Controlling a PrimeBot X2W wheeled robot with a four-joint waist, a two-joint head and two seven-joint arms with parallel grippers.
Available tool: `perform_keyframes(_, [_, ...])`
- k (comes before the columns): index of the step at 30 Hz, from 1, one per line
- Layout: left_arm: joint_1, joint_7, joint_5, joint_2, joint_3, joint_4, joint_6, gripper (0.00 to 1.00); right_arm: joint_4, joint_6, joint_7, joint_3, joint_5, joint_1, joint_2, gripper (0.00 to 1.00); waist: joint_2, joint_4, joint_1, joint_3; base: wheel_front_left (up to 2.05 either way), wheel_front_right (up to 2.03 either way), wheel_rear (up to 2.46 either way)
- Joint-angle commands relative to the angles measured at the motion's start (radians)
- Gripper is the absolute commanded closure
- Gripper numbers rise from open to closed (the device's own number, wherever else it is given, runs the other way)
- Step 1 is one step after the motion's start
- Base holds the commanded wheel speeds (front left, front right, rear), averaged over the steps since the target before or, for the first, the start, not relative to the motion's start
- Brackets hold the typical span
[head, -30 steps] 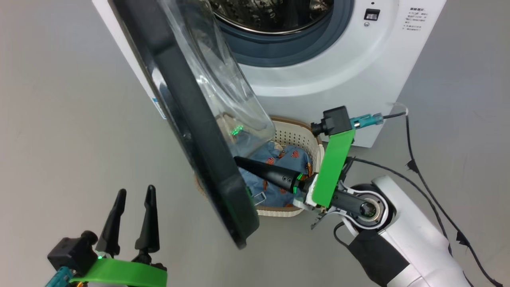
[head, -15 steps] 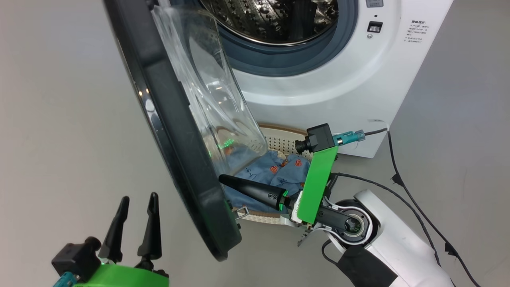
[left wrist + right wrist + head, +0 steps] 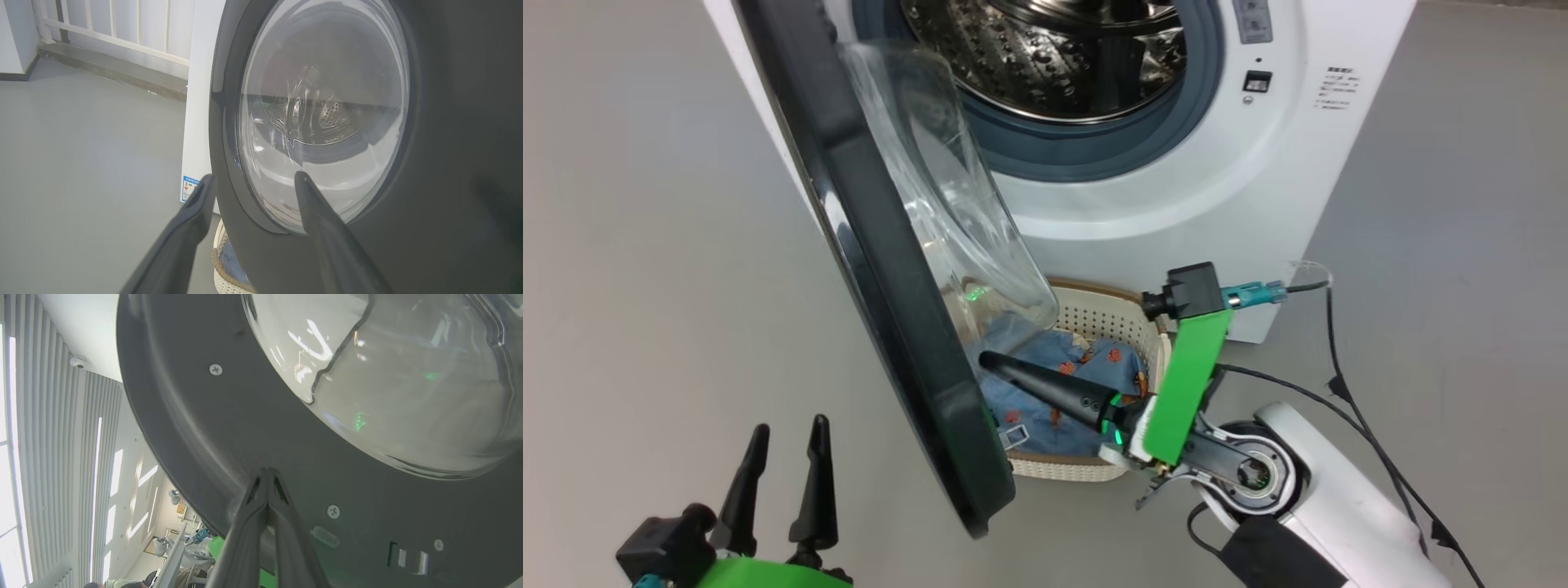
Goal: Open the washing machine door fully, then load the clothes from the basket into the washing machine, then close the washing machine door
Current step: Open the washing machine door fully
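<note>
**Now: door swung out, right claw at its inner side**

Washing machine door (image 3: 890,269) stands out from the washing machine (image 3: 1176,204), drum exposed. My right claw (image 3: 984,358) is pinched together and empty, tips at the door's grey inner face below the glass; contact uncertain. My left claw (image 3: 791,425) is spread wide, empty, apart from the door's outer side. Basket (image 3: 1111,318) sits on the floor below, clothes (image 3: 1112,363) inside.
</note>
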Motion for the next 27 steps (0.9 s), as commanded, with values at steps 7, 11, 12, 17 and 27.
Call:
perform_keyframes(7, [0.0,-0.006,0.033,0.012,0.074,-0.012,-0.002,0.0,-0.096,0.002,-0.049,-0.051,-0.033,0.044,-0.042,1.0,-0.0001,-0.057,0.0,-0.032,0.0,0.0,0.0])
perform_keyframes(11, [0.007,-0.006,0.038,0.012,0.087,-0.012,-0.002,0.0,-0.142,0.002,-0.106,-0.065,-0.076,0.064,-0.087,1.0,-0.0001,-0.076,0.0,-0.044,0.0,0.0,0.0])
perform_keyframes(12, [0.01,-0.006,0.039,0.012,0.089,-0.012,-0.002,0.0,-0.152,0.002,-0.127,-0.068,-0.09,0.069,-0.099,1.0,-0.0001,-0.08,0.0,-0.048,0.0,0.0,0.0])
perform_keyframes(17, [0.023,-0.006,0.04,0.012,0.097,-0.011,-0.002,0.0,-0.186,0.002,-0.274,-0.036,-0.198,0.088,-0.182,0.8,-0.0001,-0.097,0.0,-0.06,0.0,0.0,0.0])
perform_keyframes(27, [0.04,-0.006,0.047,0.012,0.11,-0.013,-0.002,0.0,-0.204,0.002,-0.604,0.062,-0.283,0.138,-0.348,0.0,-0.0001,-0.124,0.0,-0.077,0.0,0.0,0.0])
